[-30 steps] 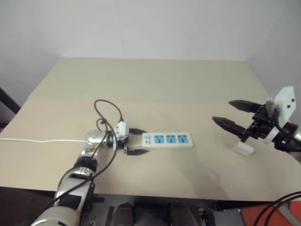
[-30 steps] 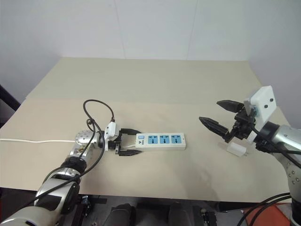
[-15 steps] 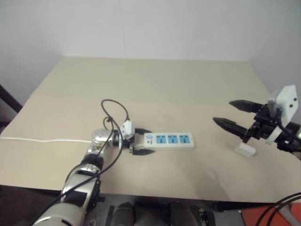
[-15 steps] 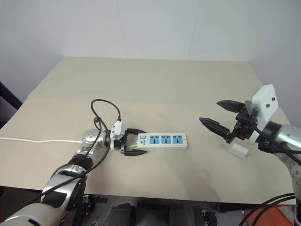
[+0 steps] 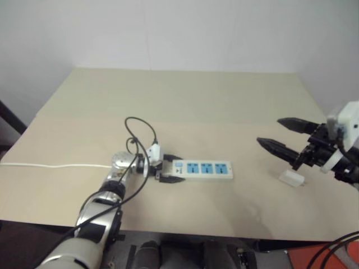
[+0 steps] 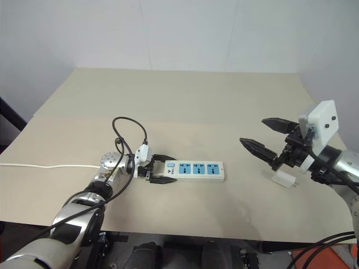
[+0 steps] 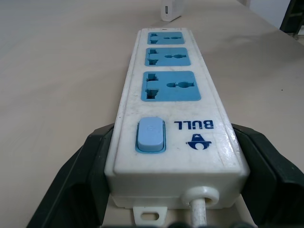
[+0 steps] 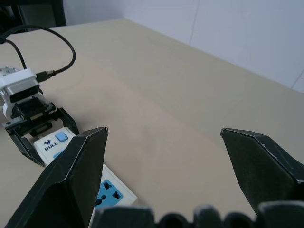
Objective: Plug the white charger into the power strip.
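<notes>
The power strip (image 6: 196, 170) lies flat on the tan table (image 6: 185, 101), its three blue sockets facing up and its switch end toward my left arm. My left gripper (image 6: 166, 170) is shut on that switch end, and the left wrist view shows a black finger (image 7: 80, 175) pressed against each long side of the power strip (image 7: 171, 95). The white charger (image 6: 285, 180) lies on the table at the right. My right gripper (image 6: 252, 130) hangs open just above and left of it, holding nothing.
A thin white cord (image 6: 45, 166) runs from the strip's end leftward off the table's left edge. A black cable loop (image 6: 129, 131) stands above my left wrist. The table's right edge is close behind the charger.
My left gripper slid right around the strip's switch end and closed on it. The right gripper and the charger have stayed put.
</notes>
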